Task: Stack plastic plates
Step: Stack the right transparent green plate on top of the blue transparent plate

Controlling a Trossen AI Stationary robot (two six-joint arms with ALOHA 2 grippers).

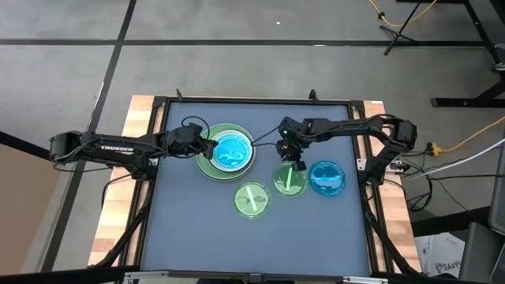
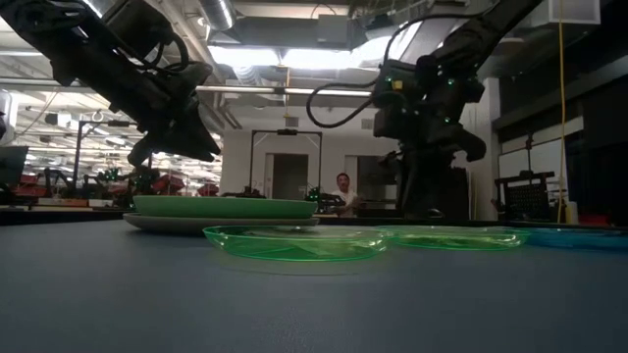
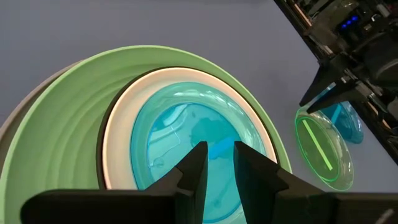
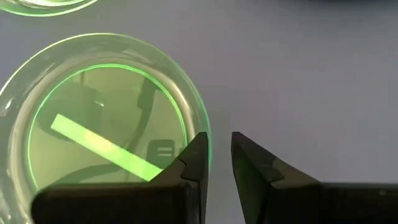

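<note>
Left claw (image 1: 211,147): narrowly spread, empty, over the stack's left rim.
Stack (image 1: 207,164): light green plate, white plate inside, translucent blue plate (image 1: 233,150) on top; flat, back-left on the surface (image 1: 189,229).
Green plates: one (image 1: 252,199) centre-front, one (image 1: 289,180) beside it, both round, flat.
Right claw (image 1: 297,165): slightly spread, straddling that second plate's rim.
Lone blue plate (image 1: 327,177): flat, rightmost.

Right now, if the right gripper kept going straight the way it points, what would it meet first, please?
Most likely the rim of the small green plate: the right gripper points down at the table, open, its fingers straddling that rim. How far above it they are is unclear.
</note>
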